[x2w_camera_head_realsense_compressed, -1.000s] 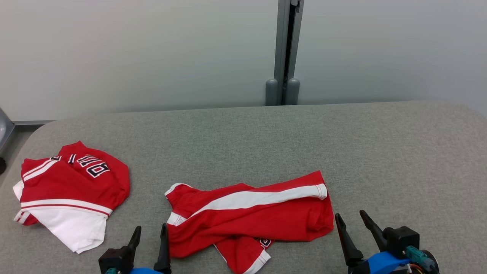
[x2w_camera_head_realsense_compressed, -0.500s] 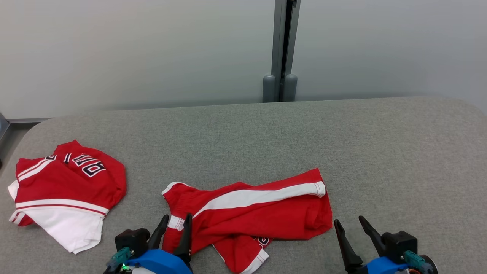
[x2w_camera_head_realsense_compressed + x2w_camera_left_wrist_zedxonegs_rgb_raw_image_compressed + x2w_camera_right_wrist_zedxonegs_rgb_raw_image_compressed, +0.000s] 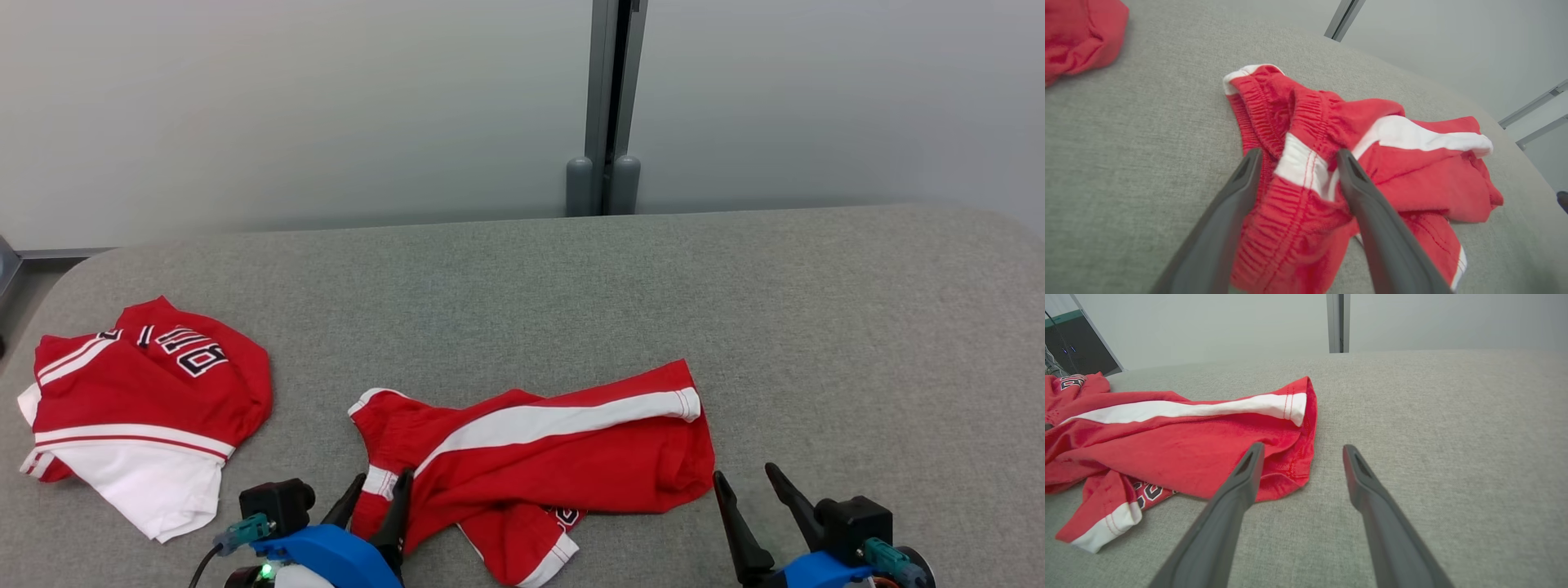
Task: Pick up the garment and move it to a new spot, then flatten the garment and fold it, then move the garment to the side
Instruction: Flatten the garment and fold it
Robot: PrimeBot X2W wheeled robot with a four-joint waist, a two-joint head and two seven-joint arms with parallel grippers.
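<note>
Right of the jersey (image 3: 155,392), left tool (image 3: 382,477) straddles the shorts (image 3: 571,465), spread wide; right tool (image 3: 743,472) gapes beside them.

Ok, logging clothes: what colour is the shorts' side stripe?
White stripe on red shorts; head view shows best.

A grey fabric-covered table (image 3: 571,286) with rounded corners spans the scene, its woven surface evenly lit by soft, shadowless light. Behind its far edge stand pale grey-white wall panels (image 3: 286,106), split right of centre by a vertical grey metal post (image 3: 608,82) that ends in two rounded grey caps (image 3: 602,186) at table level. A strip of grey floor (image 3: 33,290) shows past the table's far left corner. In the right wrist view a dark cabinet (image 3: 1073,347) stands at far left.
</note>
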